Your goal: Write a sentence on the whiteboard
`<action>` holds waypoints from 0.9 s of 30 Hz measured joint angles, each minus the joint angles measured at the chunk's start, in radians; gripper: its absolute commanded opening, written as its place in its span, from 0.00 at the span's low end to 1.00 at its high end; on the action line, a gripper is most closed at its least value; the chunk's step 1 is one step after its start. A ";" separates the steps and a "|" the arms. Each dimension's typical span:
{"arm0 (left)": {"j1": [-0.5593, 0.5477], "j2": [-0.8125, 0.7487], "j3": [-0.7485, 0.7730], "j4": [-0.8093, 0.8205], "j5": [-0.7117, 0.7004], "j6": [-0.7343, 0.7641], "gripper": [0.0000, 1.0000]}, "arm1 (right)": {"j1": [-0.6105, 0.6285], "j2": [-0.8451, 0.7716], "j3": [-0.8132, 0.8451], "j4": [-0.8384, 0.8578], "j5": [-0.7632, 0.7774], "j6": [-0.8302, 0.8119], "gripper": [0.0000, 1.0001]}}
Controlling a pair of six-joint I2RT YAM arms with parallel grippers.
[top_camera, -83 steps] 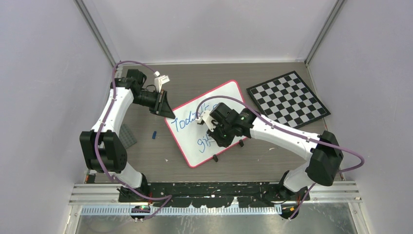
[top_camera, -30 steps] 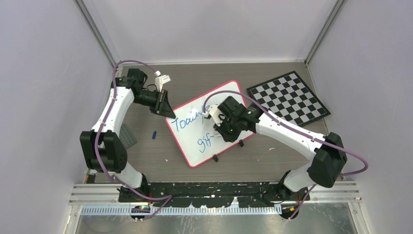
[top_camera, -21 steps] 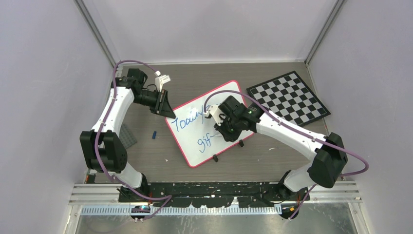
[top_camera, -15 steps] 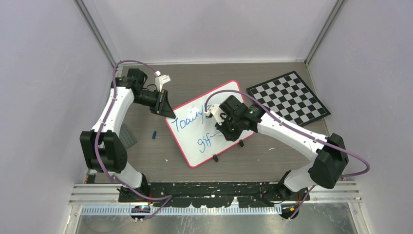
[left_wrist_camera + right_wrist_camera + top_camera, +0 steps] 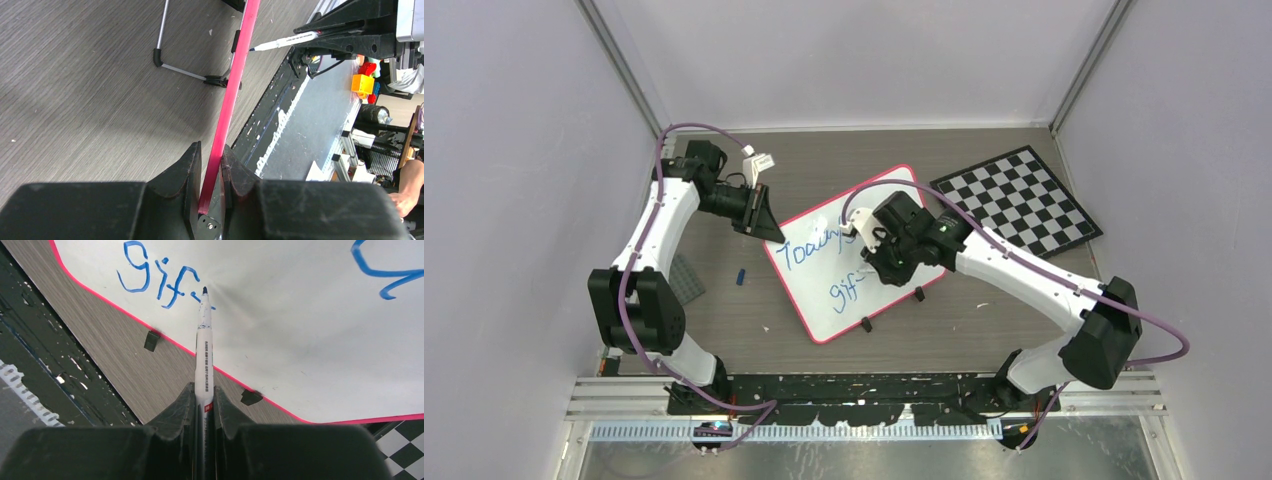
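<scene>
The sentence is partly written. The whiteboard [image 5: 889,192] sits tilted at the centre of the overhead frame, with more than one blue word on its top line and "gif" below it, so I judge the second line unfinished. My left gripper [image 5: 212,170] pinches the board's pink frame at its left corner. My right gripper [image 5: 204,395] is clamped on the marker [image 5: 204,340], its tip at the stroke just after "gif". Since the earliest frame, the right elbow has swung toward the lower right, uncovering more of the top line's first word, and the left arm has stayed put.
</scene>
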 measured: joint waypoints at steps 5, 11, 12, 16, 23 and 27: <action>0.000 0.000 0.000 0.000 0.000 0.000 0.00 | 0.000 0.019 0.008 0.016 0.018 0.003 0.00; 0.000 0.000 0.000 0.000 -0.005 0.000 0.00 | 0.001 0.037 0.008 0.015 0.026 0.005 0.00; 0.000 0.000 0.000 0.001 -0.006 0.000 0.00 | 0.002 0.037 0.008 0.016 0.026 0.005 0.00; 0.000 0.000 0.000 0.001 -0.007 0.000 0.00 | 0.002 0.037 -0.003 0.017 0.023 0.008 0.00; -0.001 0.000 0.000 0.001 -0.007 0.001 0.00 | 0.011 0.036 -0.063 0.011 -0.002 0.016 0.00; -0.001 0.000 0.000 0.001 -0.007 0.001 0.00 | 0.012 0.034 -0.083 0.005 -0.005 0.024 0.00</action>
